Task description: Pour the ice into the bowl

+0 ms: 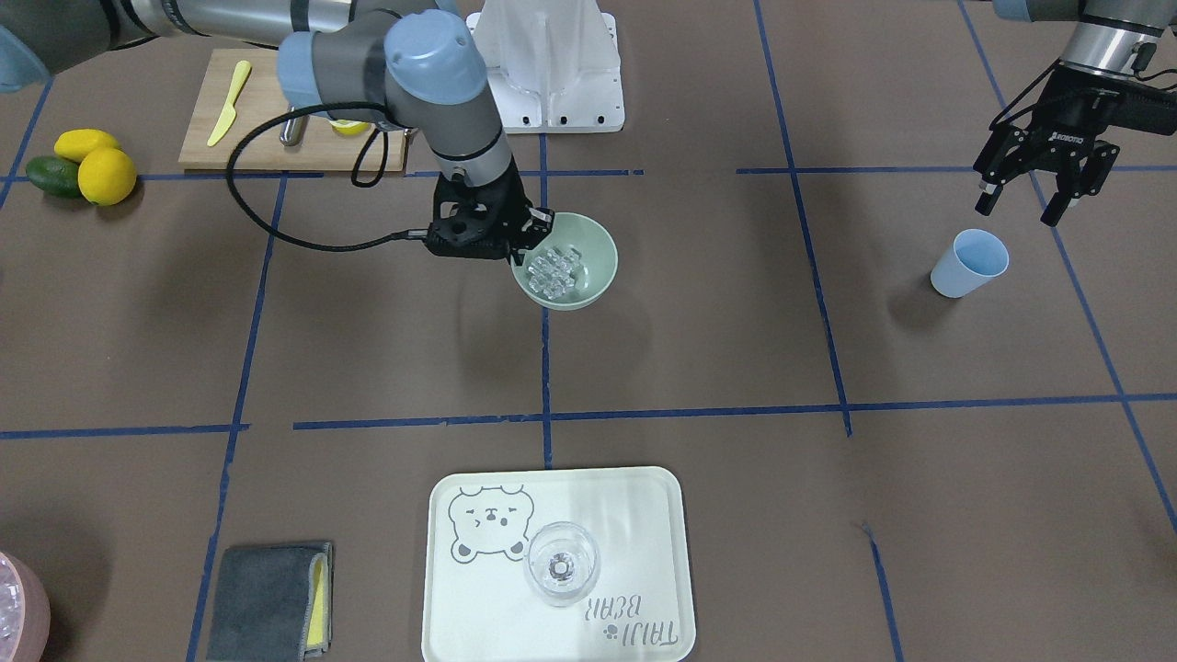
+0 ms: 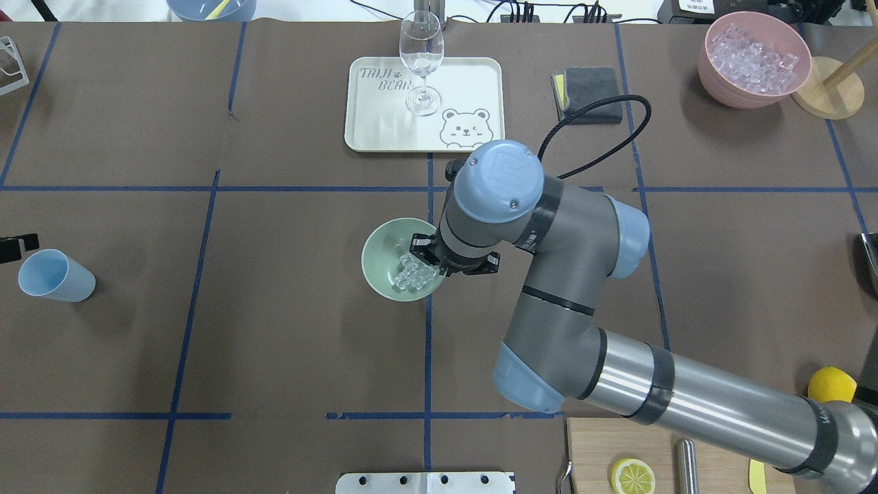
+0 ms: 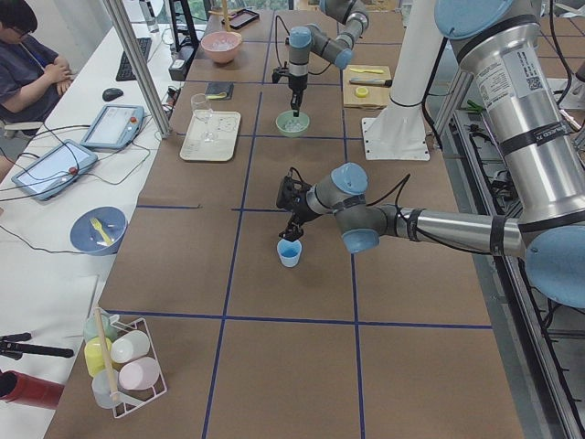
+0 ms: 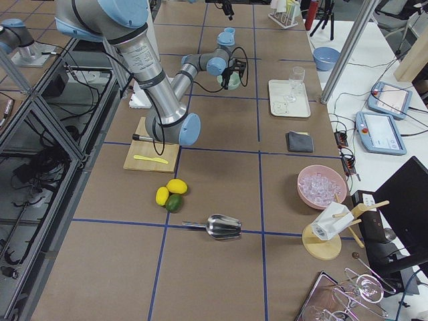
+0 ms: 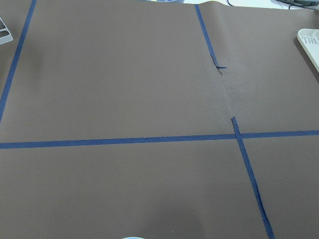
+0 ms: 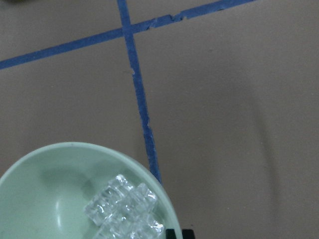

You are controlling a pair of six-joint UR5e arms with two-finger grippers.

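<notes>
In the overhead view most of the right claw [image 2: 425, 255] is hidden under its own arm [image 2: 494, 199], so it cannot be told whether it is closed. In the right wrist view the bowl [image 6: 55, 194] and the ice [image 6: 124, 206] are cut off by the bottom edge. The left claw [image 2: 19, 245] is cut off by the overhead view's left edge. The pink container [image 1: 20, 598] is cut off at the front view's corner. Only a sliver of the cup [image 5: 132, 237] is seen in the left wrist view.
</notes>
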